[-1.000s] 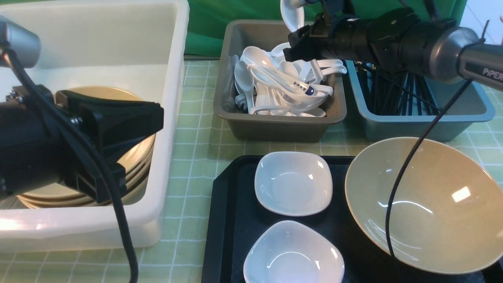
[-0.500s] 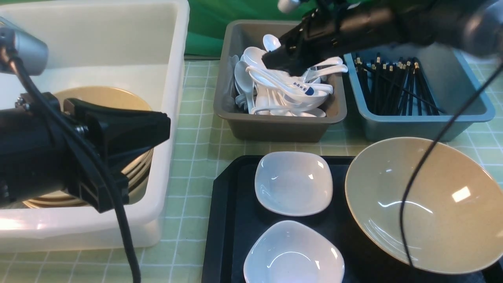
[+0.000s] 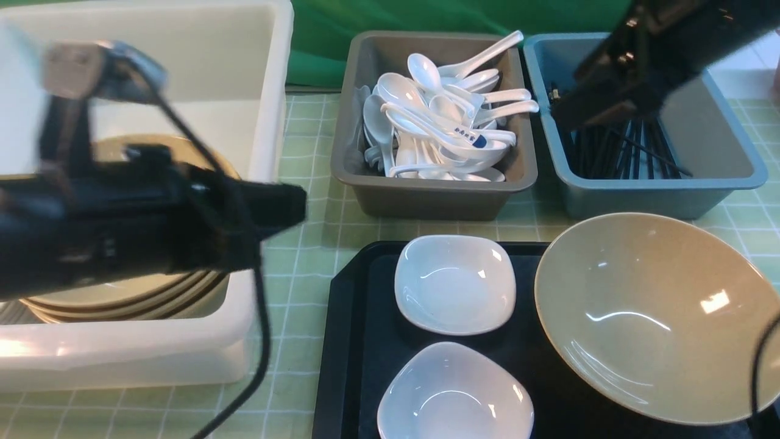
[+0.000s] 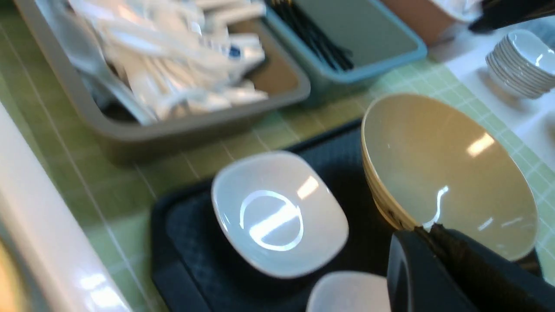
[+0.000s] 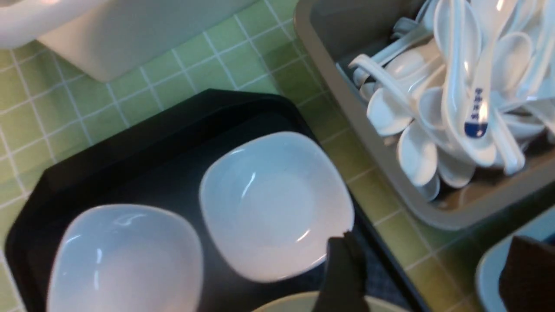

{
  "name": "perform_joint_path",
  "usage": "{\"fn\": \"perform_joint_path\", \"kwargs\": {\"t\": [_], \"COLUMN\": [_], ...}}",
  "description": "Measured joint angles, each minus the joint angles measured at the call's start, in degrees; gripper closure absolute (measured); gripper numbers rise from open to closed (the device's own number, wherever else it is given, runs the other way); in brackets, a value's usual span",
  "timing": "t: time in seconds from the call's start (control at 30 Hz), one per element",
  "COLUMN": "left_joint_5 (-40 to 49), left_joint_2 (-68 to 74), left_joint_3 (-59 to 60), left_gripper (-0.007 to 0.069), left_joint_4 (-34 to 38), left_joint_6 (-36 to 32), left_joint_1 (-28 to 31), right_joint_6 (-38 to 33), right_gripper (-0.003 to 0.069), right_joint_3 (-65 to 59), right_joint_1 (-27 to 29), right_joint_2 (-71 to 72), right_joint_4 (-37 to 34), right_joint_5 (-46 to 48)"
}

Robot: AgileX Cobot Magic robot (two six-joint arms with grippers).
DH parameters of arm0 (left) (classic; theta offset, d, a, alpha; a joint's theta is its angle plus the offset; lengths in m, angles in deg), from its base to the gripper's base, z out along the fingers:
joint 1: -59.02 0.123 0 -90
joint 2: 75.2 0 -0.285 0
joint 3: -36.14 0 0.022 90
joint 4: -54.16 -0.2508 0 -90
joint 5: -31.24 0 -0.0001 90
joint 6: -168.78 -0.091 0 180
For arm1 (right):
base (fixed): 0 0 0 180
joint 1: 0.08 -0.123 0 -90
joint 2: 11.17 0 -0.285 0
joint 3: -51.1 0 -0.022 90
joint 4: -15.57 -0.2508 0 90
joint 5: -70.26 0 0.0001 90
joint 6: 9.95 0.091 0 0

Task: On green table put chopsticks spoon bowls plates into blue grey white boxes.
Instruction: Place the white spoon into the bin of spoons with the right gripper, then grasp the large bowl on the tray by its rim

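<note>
Two glossy white rounded-square plates [image 3: 454,283] lie on a textured black tray [image 3: 353,317] on the gridded green bench [image 3: 304,201], with a wide olive-beige bowl [image 3: 658,317] to their right; beyond them, the grey box [image 3: 426,201] holds heaped white spoons [image 3: 439,122] and the blue box [image 3: 640,195] thin black chopsticks [image 3: 634,152]; only the front view shows stacked bowls [image 3: 122,296] in the translucent white box [image 3: 268,91] at left; the right wrist view shows the right fingers [image 5: 342,273] spread wide and empty; the left fingers [image 4: 455,268] are pressed together, holding nothing.
</note>
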Motion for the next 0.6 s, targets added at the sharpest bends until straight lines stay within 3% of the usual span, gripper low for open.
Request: {"fn": "perform_joint_path", "kwargs": {"t": [0.33,0.43,0.6], "left_joint_5": [6.99,7.84,6.36], "left_joint_2": [12.94,16.23,22.94], "left_joint_3": [-8.18,-11.60,-17.26], "left_gripper": [0.0624,0.0618,0.0531], "left_joint_4": [-0.26,-3.30,-12.94], "left_joint_6": [0.11,2.45,14.07], "left_joint_1": [-2.40,-6.01,-13.89], "right_joint_6": [3.12,3.67,4.19], "right_gripper": [0.0190,0.0190,0.0209], "right_joint_3": [-25.02,-29.82,-34.55], "right_joint_1": [0.07,0.07,0.07], "right_joint_2": [19.02,23.78,31.71], "right_joint_4": [-2.00,-2.10,-2.10], "right_joint_5": [-9.88,-10.52,-10.86]}}
